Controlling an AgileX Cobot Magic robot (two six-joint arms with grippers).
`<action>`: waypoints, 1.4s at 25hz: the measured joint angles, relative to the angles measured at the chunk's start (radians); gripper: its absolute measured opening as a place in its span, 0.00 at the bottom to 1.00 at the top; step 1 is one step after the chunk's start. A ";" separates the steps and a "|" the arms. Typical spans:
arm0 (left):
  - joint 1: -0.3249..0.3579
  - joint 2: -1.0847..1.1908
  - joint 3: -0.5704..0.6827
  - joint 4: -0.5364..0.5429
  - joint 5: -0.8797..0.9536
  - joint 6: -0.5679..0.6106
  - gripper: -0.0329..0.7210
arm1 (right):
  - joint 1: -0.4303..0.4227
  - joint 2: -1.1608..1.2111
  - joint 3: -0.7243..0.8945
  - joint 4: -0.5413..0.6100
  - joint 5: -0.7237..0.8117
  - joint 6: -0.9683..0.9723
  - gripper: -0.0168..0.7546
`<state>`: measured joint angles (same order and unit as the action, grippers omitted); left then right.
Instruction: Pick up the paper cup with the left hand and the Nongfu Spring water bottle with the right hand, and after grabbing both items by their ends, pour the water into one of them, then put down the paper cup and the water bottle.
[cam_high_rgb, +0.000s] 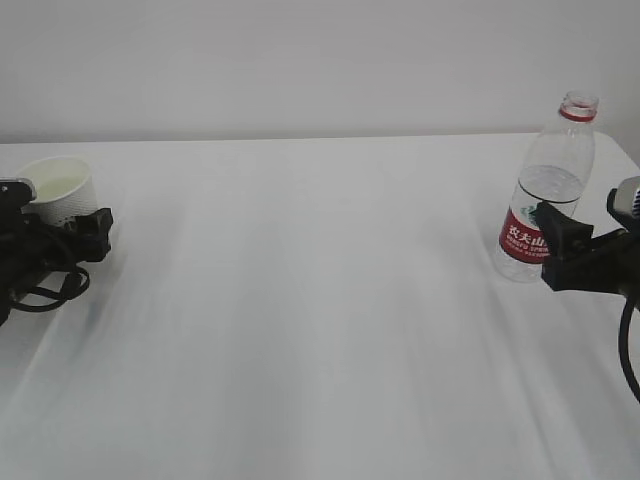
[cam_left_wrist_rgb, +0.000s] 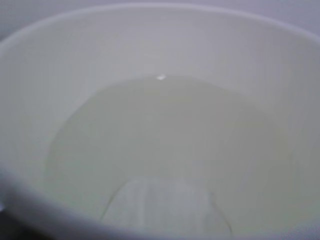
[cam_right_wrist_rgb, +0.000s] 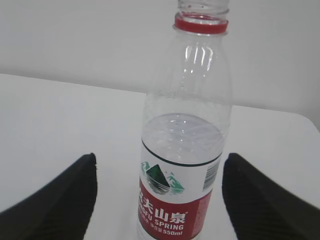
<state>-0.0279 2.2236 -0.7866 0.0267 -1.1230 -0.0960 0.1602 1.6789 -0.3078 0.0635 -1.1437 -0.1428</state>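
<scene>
At the far left of the white table (cam_high_rgb: 320, 330), the left hand (cam_high_rgb: 88, 232) sits low beside the paper cup (cam_high_rgb: 62, 189). The cup stands upright just behind and above the gripper's tip in the exterior view, so close that contact cannot be ruled out. From the left wrist camera the cup fills the whole picture: its cream-white inner wall curves round a pale pool of water (cam_left_wrist_rgb: 165, 150) with one small glint on the surface. The gripper's own fingers do not show there, and the exterior view hides most of them behind cables, but the jaws stand wide apart and do not hold the cup.

On the right edge of the table, the right hand (cam_high_rgb: 570, 245) reaches in from the side toward the Nongfu Spring water bottle (cam_high_rgb: 548, 190). The bottle stands upright, capless, with its red neck ring at the top and the red label with white characters and a green mountain emblem low on its body. Clear water fills it to roughly the level just above the label. In the right wrist view the bottle rises straight ahead, centred between the two black fingers (cam_right_wrist_rgb: 60, 200), which stand wide apart with table visible on each side of the bottle; neither finger touches it.
</scene>
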 joint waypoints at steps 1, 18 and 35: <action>0.000 0.000 0.000 0.000 0.000 0.000 0.94 | 0.000 0.000 0.000 0.000 0.000 0.000 0.79; 0.000 -0.038 0.119 -0.002 -0.018 0.000 0.94 | 0.000 0.000 0.000 0.000 0.000 0.000 0.79; 0.000 -0.200 0.316 -0.006 -0.021 0.000 0.93 | 0.000 -0.002 0.000 0.000 0.000 0.000 0.79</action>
<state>-0.0279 2.0236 -0.4702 0.0207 -1.1436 -0.0960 0.1602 1.6770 -0.3078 0.0635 -1.1437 -0.1428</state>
